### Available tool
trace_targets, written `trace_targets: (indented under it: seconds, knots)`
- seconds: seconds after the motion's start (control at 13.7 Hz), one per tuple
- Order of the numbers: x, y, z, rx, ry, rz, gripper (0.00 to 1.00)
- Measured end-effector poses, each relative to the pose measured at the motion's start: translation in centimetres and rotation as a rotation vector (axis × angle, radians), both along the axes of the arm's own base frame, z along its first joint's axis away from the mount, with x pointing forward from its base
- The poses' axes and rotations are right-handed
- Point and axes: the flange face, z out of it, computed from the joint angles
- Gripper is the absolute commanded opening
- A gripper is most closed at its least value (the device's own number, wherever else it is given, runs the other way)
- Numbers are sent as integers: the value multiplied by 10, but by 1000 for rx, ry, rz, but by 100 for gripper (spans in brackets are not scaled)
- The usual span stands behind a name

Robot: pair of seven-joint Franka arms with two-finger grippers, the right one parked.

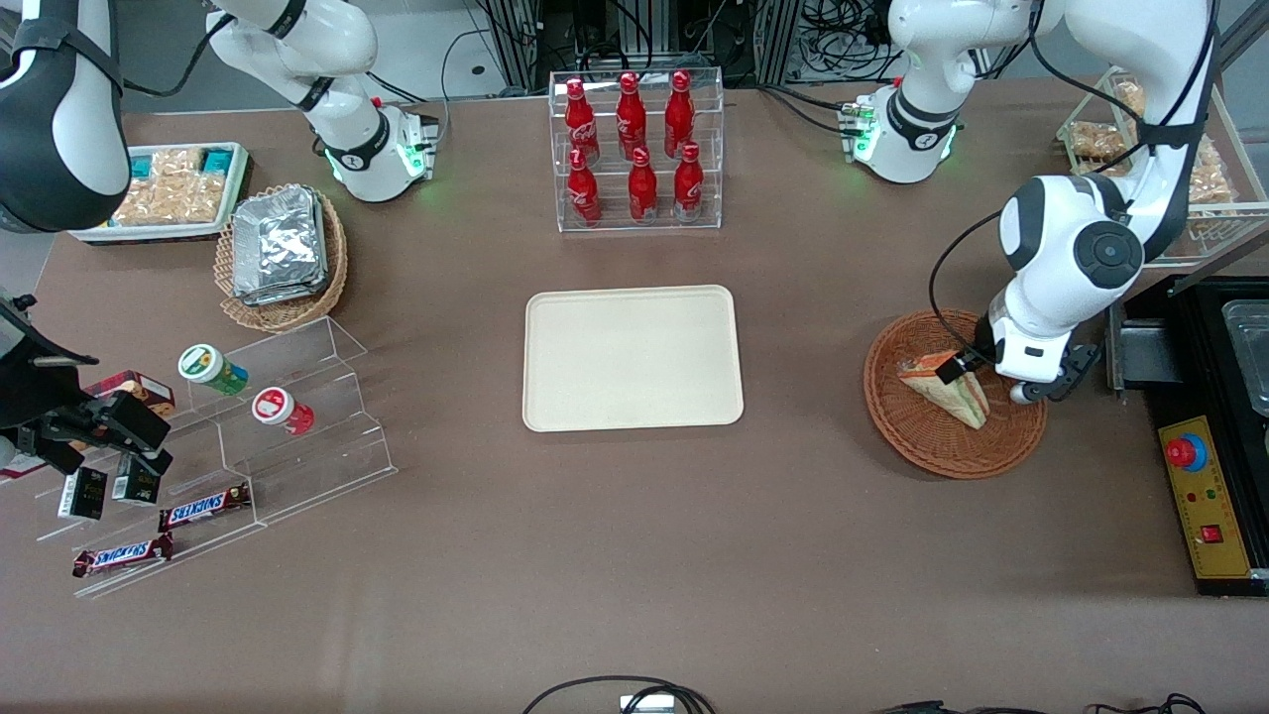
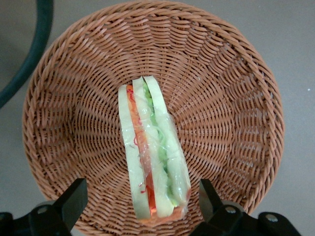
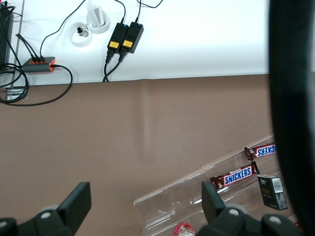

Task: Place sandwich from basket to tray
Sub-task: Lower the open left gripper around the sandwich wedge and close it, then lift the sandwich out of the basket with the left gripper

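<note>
Brown worktop [image 1: 634,555]: hand [image 2: 142,206] low over the basket [image 2: 236,98].
Its fingers [image 2: 74,199] stand wide open either side of the sandwich [image 2: 152,162], gripping nothing; the tray [image 1: 632,358] lies well apart.

A brown matte table [image 1: 634,575] is seen filling most of the frame. Along the upper edge, tangled black cables [image 1: 823,30] and metal racking [image 1: 520,40] are seen. Soft, even light is cast throughout.

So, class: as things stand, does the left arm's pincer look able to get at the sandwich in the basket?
Probably yes. The pincer hangs open right over the sandwich in the basket, one finger on each side, and nothing lies between them.
</note>
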Motion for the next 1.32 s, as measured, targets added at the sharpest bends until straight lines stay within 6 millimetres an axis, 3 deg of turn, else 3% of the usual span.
trace_targets:
  seconds: [0.37,0.44,0.51,0.59,1.02,1.17,1.32]
  knots:
    - [-2,-1,-25,-8,-11,53,100]
    - [-2,-1,-29,-10,-9,62,92]
    - [-1,-1,-34,-11,-10,69,38]
    - [-1,-1,-38,-13,-11,78,0]
    - [2,-1,-43,-15,-12,98,0]
    - [9,-1,-32,-14,-21,98,0]
    - [22,-1,-7,-1,36,82,0]
